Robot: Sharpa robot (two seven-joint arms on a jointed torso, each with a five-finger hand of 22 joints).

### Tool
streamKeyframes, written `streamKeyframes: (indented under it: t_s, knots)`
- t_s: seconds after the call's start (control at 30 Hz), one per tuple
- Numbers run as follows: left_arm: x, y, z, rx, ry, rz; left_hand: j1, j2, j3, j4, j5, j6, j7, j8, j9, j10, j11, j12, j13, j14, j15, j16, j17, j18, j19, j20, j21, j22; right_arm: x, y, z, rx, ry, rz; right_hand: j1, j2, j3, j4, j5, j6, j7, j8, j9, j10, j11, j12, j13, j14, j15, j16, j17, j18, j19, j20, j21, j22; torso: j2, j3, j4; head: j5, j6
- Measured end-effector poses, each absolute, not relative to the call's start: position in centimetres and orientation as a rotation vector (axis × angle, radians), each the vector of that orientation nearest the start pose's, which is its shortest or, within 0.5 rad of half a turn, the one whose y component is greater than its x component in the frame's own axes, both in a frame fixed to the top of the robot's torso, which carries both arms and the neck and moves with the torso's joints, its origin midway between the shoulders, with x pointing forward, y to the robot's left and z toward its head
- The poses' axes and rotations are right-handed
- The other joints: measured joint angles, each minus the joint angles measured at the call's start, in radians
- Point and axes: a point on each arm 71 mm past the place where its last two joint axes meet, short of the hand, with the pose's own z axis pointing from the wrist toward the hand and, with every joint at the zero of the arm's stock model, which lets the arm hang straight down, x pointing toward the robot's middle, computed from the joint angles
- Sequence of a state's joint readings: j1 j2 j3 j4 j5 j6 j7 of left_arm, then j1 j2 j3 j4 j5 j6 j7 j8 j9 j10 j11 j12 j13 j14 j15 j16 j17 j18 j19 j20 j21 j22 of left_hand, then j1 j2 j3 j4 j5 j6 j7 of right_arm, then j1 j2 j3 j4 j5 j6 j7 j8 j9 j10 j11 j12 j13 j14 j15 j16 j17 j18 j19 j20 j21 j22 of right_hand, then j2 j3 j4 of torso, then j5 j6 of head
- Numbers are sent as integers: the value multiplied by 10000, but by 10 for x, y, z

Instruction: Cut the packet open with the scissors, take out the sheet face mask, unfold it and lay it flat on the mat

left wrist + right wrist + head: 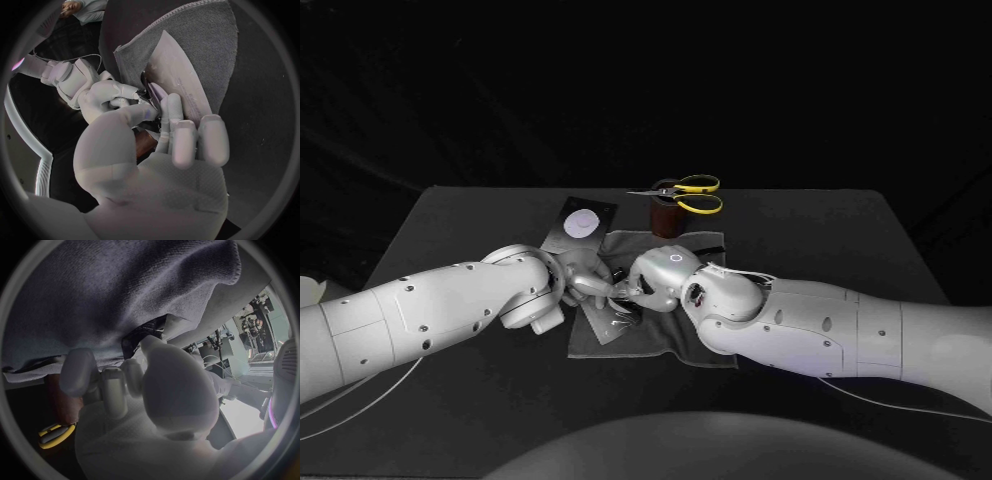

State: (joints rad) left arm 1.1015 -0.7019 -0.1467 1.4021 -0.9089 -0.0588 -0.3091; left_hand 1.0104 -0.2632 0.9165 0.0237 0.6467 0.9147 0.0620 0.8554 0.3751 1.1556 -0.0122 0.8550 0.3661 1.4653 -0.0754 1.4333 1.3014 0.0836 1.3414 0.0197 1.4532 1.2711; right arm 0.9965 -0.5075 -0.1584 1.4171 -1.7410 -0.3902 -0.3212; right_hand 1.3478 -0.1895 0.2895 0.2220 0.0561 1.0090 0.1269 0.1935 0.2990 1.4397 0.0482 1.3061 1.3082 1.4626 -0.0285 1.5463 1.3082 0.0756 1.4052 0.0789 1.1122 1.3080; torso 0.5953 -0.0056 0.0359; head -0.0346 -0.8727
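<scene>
Scissors [687, 192] kept across top of brown cup [668, 220] just behind mat [646, 342]. Packet [581, 222] laid by mat's far left corner. Pale printed packet [178, 75] lies on mat, pinched at edge by left hand [581, 282] and right hand [668, 272].

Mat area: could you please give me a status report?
Left hand and right hand together over mat, both pinching edge of pale packet. Scissors parked across top of holder, far side. Nothing blocking.
</scene>
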Motion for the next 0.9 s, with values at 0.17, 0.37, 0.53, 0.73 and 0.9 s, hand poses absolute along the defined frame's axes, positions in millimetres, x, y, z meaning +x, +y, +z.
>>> streamKeyframes:
  t_s: [0.17,0.37,0.53,0.73,0.9]
  knots:
    - [454,174,-305,-3544,23414,-6784,1,1,12,12,-2,-4,2,0,151,-51,-17,0,-12,-1,1,-44,-8,0,0,0,-2,-19,420,-61,-309,-3685,17614,6246,425,423,460,-96,-28,254,-101,140,12,21,-87,57,2,0,0,3,-6,0,0,0,99,1,0,-4,2,-16,0]
    - [454,173,-305,-3539,23419,-6786,3,3,12,12,-17,-36,2,0,285,-69,0,0,-13,-2,3,-45,-10,1,1,0,-3,-46,423,-60,-309,-3707,17584,6199,772,839,1065,-427,-46,640,-312,425,114,94,-235,214,72,7,-80,4,-9,0,127,-128,285,1,3,-4,9,-23,-1]
    - [454,173,-305,-3552,23419,-6785,3,3,12,12,-19,-43,7,0,295,-70,1,0,-13,-2,3,-45,-18,1,-5,-5,-21,-57,424,-59,-310,-3772,17545,6182,746,941,1323,-617,-50,794,-467,665,241,165,-342,450,-1,22,-168,76,-8,-1,186,-187,475,-2,2,-3,9,-17,-1]
    - [454,173,-305,-3562,23425,-6790,5,5,11,11,-22,-56,17,-1,418,-86,17,0,-23,-3,4,-45,-17,1,-69,-2,-21,-76,424,-59,-309,-3839,17506,6192,642,1045,1583,-750,-120,893,-578,895,279,176,-399,754,-23,23,-241,135,-6,0,289,-292,636,-7,3,-4,3,-12,-1]
    - [454,173,-305,-3580,23430,-6796,5,6,11,11,-26,-57,18,-2,425,-86,18,-1,-24,-4,5,-45,-17,2,-69,-2,-22,-113,424,-60,-310,-3857,17467,6213,605,1081,1646,-736,-140,876,-596,957,278,163,-414,858,-1,8,-294,137,-4,-1,308,-311,784,-6,6,2,2,-12,-1]
